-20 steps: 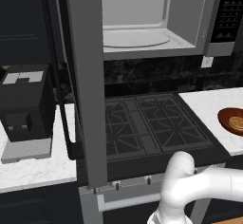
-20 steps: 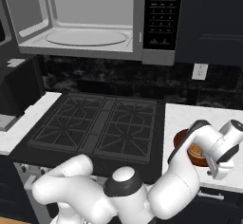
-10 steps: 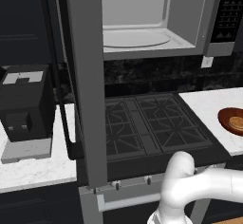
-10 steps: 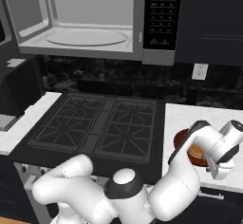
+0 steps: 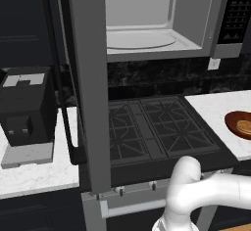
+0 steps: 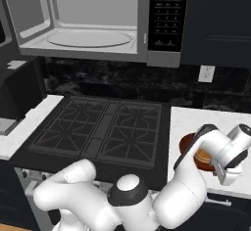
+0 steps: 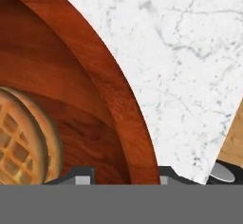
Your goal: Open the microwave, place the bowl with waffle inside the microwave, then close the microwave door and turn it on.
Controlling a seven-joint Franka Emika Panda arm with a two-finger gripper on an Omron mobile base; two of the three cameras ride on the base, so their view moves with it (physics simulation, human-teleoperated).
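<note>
With the microwave door [image 5: 88, 78] swung open, the gripper [image 7: 124, 173] straddles the rim of the bowl with waffle [image 6: 196, 151] near the counter's [image 6: 220, 122] front edge, apparently pinching it; next, lift it into the microwave [image 6: 93, 24].

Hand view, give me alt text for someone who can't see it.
Close-up of a reddish-brown bowl holding a golden waffle at the left, seen from just above its rim. The bowl sits on a white marble counter, and the gripper straddles the rim at the bottom edge.
</note>
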